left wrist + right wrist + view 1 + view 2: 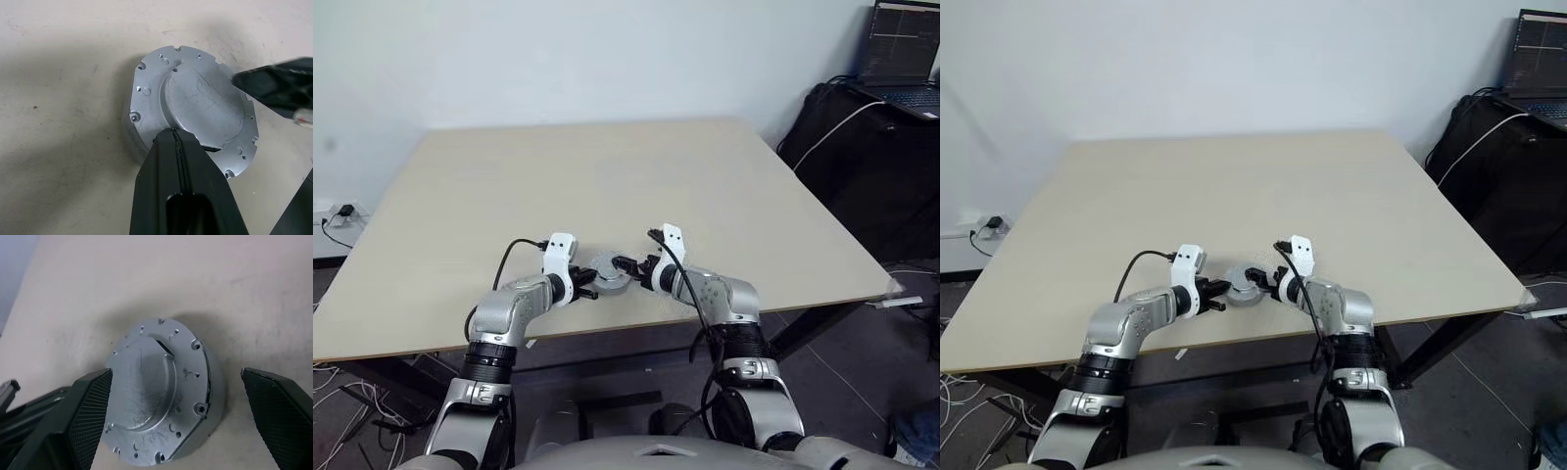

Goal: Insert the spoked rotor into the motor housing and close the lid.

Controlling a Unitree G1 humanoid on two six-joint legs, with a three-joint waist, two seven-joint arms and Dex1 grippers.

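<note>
Near the beige tabletop's [607, 176] front edge, the round grey ribbed metal lid [156, 396] already caps the housing, the clenched left pincer [177, 134] touching its rim and the right pincer [176, 416] spread wide around it, leaving at most final seating.

both arms reach forward side by side over the near edge of the pale beige table [607, 176], forearms angled inward and wrists tipped downward. the left black two-fingered gripper [175, 134] has its fingers pressed flat together. the right black two-fingered gripper [176, 382] faces it, its fingers [90, 411] spread wide apart.
</note>
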